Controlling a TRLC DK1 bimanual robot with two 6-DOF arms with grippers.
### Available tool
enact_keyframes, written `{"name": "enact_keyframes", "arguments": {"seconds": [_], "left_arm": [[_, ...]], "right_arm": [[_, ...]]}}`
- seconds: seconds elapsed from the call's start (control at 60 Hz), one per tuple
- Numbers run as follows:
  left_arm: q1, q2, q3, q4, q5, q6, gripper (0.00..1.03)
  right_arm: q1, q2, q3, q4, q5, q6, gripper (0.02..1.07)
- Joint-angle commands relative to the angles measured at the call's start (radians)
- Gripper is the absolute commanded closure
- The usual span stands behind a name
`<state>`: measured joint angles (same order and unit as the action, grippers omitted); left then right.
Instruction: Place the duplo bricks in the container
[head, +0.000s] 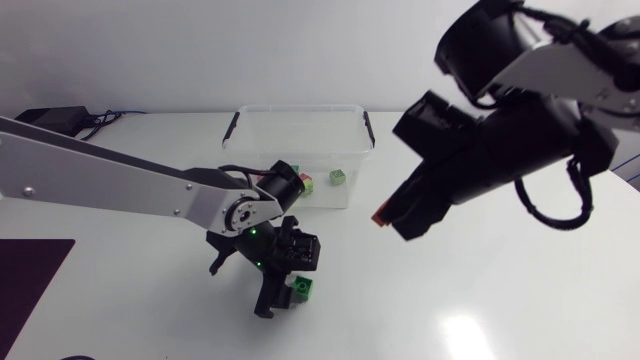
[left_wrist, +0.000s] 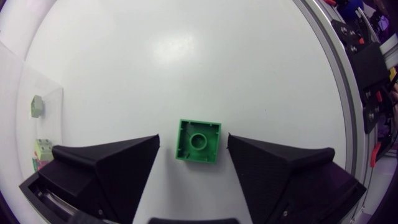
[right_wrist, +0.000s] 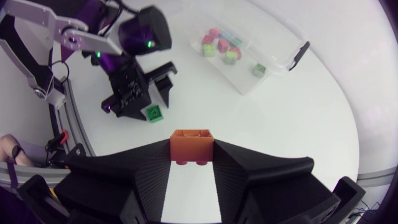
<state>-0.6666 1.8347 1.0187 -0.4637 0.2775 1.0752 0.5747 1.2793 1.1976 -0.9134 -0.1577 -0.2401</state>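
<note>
Green brick (left_wrist: 199, 141): flat on the white tabletop (head: 480, 300), hollow underside up, between the left jaws, a narrow gap either side.
Left jaws: spread wide, flanking the green brick, touching nothing.
Orange brick (right_wrist: 191, 145): pinched on two sides by the right jaws, lifted off the tabletop.
Right jaws: clamped on the orange brick, well apart from the left jaws.
Clear container (head: 262, 150): open-topped, behind the green brick, several small bricks (right_wrist: 219, 47) inside.

The white table (head: 480, 300) bears a black box with cables (head: 52, 118) at upper left and a dark panel (head: 25, 285) at lower left.
</note>
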Motion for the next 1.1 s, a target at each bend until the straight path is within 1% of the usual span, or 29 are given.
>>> {"name": "enact_keyframes", "arguments": {"seconds": [0.0, 0.133, 0.267, 0.367, 0.483, 0.567, 0.617, 0.667, 0.683, 0.733, 0.817, 0.833, 0.85, 0.9, 0.983, 1.033, 1.083], "left_arm": [[-0.011, 0.032, 0.018, -0.027, -0.003, 0.037, 0.76], [-0.011, 0.020, 0.011, -0.044, -0.003, 0.037, 0.77], [-0.004, -0.052, -0.011, -0.070, -0.001, 0.034, 0.77], [0.010, -0.150, -0.045, -0.073, 0.000, 0.025, 0.77], [0.028, -0.272, -0.065, -0.095, 0.002, 0.008, 0.77], [0.056, -0.365, -0.069, -0.104, 0.002, -0.009, 0.77], [0.076, -0.404, -0.060, -0.113, 0.002, -0.015, 0.77], [0.102, -0.431, -0.039, -0.124, 0.003, -0.018, 0.77], [0.110, -0.439, -0.032, -0.125, 0.003, -0.018, 0.77], [0.140, -0.454, -0.006, -0.127, 0.006, -0.023, 0.77], [0.200, -0.459, 0.047, -0.119, 0.034, -0.044, 0.77], [0.211, -0.459, 0.055, -0.110, 0.034, -0.050, 0.77], [0.216, -0.457, 0.060, -0.104, 0.034, -0.057, 0.77], [0.260, -0.433, 0.096, -0.021, 0.048, -0.113, 0.77], [0.311, -0.376, 0.153, 0.079, 0.049, -0.207, 0.77], [0.323, -0.339, 0.185, 0.126, 0.049, -0.251, 0.77], [0.340, -0.298, 0.221, 0.195, 0.048, -0.327, 0.76]], "right_arm": [[-0.042, 0.008, 0.082, 0.001, -0.014, -0.016, 0.86], [-0.110, 0.071, 0.163, 0.050, -0.039, -0.001, 0.86], [-0.168, 0.146, 0.221, 0.154, -0.055, 0.042, 0.86], [-0.171, 0.209, 0.257, 0.231, -0.051, 0.070, 0.86], [-0.164, 0.308, 0.307, 0.292, -0.048, 0.090, 0.86], [-0.147, 0.385, 0.342, 0.352, -0.013, 0.090, 0.86], [-0.139, 0.439, 0.379, 0.358, -0.013, 0.091, 0.86], [-0.133, 0.497, 0.412, 0.381, 0.007, 0.093, 0.84], [-0.131, 0.517, 0.421, 0.389, 0.012, 0.094, 0.81], [-0.128, 0.585, 0.465, 0.389, 0.017, 0.094, 0.64], [-0.118, 0.664, 0.519, 0.386, 0.040, 0.096, 0.19], [-0.116, 0.672, 0.528, 0.384, 0.044, 0.096, 0.12], [-0.114, 0.675, 0.531, 0.384, 0.047, 0.096, 0.07], [-0.110, 0.666, 0.534, 0.384, 0.055, 0.101, 0.07], [-0.110, 0.612, 0.504, 0.384, 0.058, 0.105, 0.07], [-0.110, 0.569, 0.474, 0.387, 0.058, 0.105, 0.07], [-0.110, 0.523, 0.438, 0.390, 0.064, 0.104, 0.07]]}}
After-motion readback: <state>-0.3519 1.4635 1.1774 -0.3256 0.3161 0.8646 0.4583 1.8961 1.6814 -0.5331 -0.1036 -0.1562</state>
